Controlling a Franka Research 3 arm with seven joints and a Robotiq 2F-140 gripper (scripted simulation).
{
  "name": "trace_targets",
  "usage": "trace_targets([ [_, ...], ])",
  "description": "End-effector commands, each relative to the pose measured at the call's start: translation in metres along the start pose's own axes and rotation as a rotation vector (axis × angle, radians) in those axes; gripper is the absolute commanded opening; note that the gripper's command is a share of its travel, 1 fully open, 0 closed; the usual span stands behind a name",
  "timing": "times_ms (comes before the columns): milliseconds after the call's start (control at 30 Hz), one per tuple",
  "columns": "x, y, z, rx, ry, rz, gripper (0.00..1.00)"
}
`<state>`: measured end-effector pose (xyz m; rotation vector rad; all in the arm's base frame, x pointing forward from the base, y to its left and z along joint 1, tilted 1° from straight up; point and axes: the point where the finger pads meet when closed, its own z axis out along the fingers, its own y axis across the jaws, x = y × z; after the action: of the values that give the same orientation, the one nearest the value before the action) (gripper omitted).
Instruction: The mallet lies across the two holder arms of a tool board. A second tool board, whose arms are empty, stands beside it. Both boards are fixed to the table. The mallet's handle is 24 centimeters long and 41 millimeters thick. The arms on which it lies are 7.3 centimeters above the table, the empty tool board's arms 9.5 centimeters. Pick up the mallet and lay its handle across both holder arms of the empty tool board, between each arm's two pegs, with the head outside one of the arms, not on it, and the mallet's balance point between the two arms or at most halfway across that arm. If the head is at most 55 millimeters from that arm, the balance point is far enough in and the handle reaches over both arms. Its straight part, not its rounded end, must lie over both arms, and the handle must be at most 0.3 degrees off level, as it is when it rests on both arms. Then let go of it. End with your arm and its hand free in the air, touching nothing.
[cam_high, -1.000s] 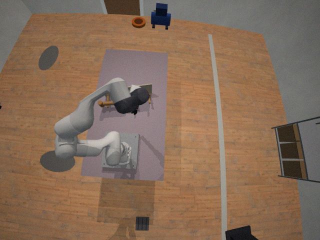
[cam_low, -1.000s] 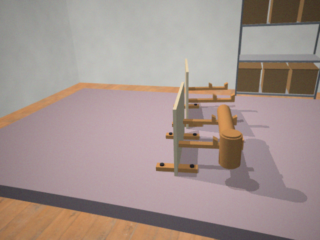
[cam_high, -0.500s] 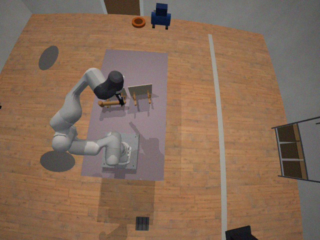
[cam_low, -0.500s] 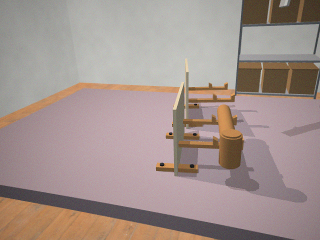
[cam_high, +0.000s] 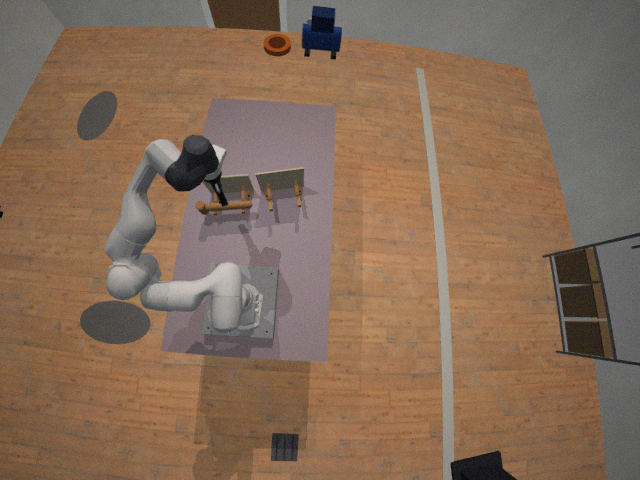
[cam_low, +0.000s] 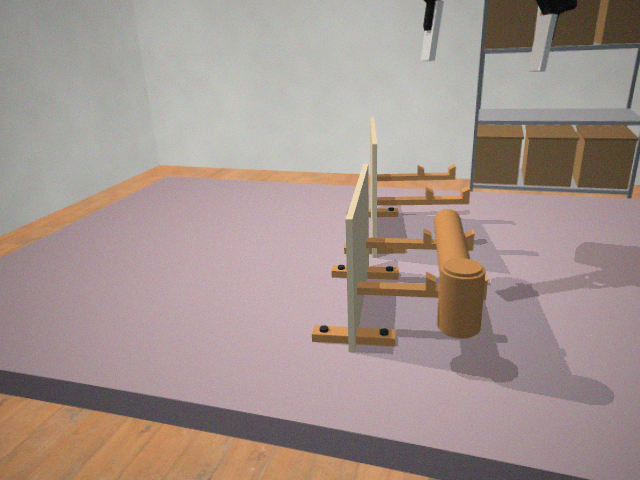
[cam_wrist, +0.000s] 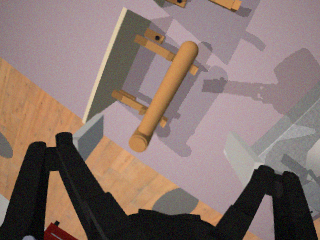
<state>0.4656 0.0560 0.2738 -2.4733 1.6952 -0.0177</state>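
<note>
The wooden mallet (cam_low: 454, 258) lies across the two arms of the near tool board (cam_low: 356, 258), its head (cam_low: 461, 297) hanging outside the front arm. In the top view the mallet (cam_high: 223, 208) is on the left board (cam_high: 235, 182), head to the left. The empty tool board (cam_high: 280, 179) stands beside it on the right; its two arms (cam_low: 421, 187) are bare. My gripper (cam_low: 483, 41) is open and empty, high above the mallet's handle. In the wrist view the mallet (cam_wrist: 164, 96) lies well below and between my spread fingers.
Both boards stand on a mauve mat (cam_high: 258, 232), with my base plate (cam_high: 242, 304) at its near end. A shelf rack with boxes (cam_low: 553, 103) stands behind the boards. A blue chair (cam_high: 321, 31) and an orange ring (cam_high: 277, 44) are far off.
</note>
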Motion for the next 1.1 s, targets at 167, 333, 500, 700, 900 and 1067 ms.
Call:
trace_targets([
  [167, -0.027, -0.022, 0.063, -0.052, 0.041, 0.213, 1.00],
  [333, -0.038, -0.027, 0.102, -0.086, 0.069, 0.267, 1.00],
  [500, -0.044, -0.028, 0.129, -0.108, 0.089, 0.306, 1.00],
  [700, -0.050, -0.026, 0.158, -0.131, 0.110, 0.349, 1.00],
  [900, -0.050, -0.026, 0.159, -0.131, 0.110, 0.349, 1.00],
  [1067, -0.050, -0.026, 0.159, -0.131, 0.110, 0.349, 1.00],
])
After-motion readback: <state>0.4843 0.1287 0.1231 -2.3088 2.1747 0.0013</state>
